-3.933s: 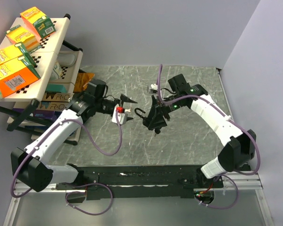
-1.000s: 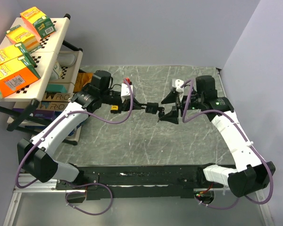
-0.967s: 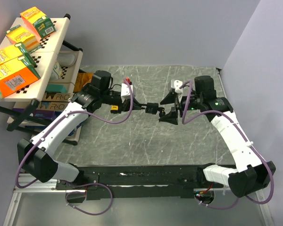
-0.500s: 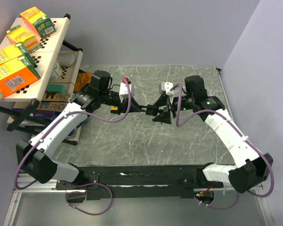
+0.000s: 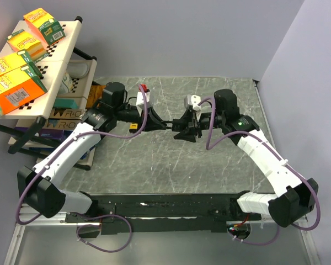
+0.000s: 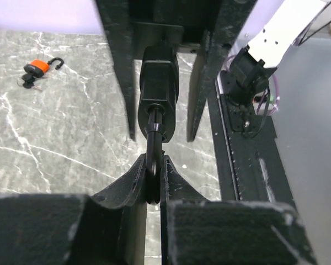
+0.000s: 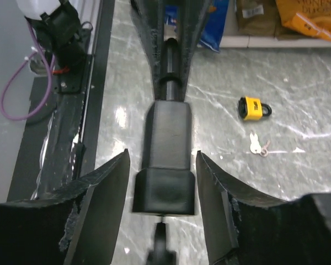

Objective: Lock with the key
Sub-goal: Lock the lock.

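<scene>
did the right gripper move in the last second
Yes: the right gripper shifted left, away from the table's right edge, toward the black padlock.

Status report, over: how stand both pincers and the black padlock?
Left pincer shut on shackle of black padlock. Right pincer open around its body. Yellow padlock lies aside.

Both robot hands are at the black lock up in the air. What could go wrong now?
1. The left end effector pinches the black padlock only by its thin shackle, so the lock might swivel, slip out and drop onto the table.
2. The right end effector has a finger on each side of the lock's body, not touching it. Closing off-centre could knock the lock crooked.
</scene>
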Robot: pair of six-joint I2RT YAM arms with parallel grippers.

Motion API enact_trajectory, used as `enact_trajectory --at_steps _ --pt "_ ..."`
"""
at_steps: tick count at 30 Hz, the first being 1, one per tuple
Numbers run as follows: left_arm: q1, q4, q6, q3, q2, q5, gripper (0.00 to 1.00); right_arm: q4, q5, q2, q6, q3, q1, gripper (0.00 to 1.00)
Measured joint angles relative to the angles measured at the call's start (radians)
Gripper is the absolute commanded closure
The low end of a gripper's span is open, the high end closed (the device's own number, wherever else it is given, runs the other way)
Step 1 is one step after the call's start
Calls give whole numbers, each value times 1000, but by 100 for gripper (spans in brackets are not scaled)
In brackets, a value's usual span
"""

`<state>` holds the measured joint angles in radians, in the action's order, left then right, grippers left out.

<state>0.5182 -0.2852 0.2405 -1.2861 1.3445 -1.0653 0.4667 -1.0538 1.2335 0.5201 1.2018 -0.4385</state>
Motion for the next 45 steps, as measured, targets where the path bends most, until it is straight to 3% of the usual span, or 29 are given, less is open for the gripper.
enact_trajectory --at_steps 12,29,32,34,35,37,40,45 --pt "-26 170 -202 71 -40 -31 99 -298 -65 -27 -277 -93 5 54" --pt "-54 268 -307 72 -40 -81 99 -489 -108 -27 -509 -110 10 59" --pt "-55 274 -308 72 -41 -89 99 -502 -113 -26 -531 -110 10 67" --pt "-55 272 -306 72 -41 -92 99 -507 -117 -23 -547 -110 10 83" --pt "-56 268 -305 72 -40 -92 99 -508 -118 -20 -553 -110 10 99" --pt "-57 250 -292 71 -40 -95 99 -507 -117 -16 -559 -110 10 100" --pt "-59 194 -256 51 -32 -101 91 -502 -117 -10 -566 -110 10 100" --pt "-70 94 -195 5 -14 -122 58 -504 -114 -6 -591 -110 10 100"
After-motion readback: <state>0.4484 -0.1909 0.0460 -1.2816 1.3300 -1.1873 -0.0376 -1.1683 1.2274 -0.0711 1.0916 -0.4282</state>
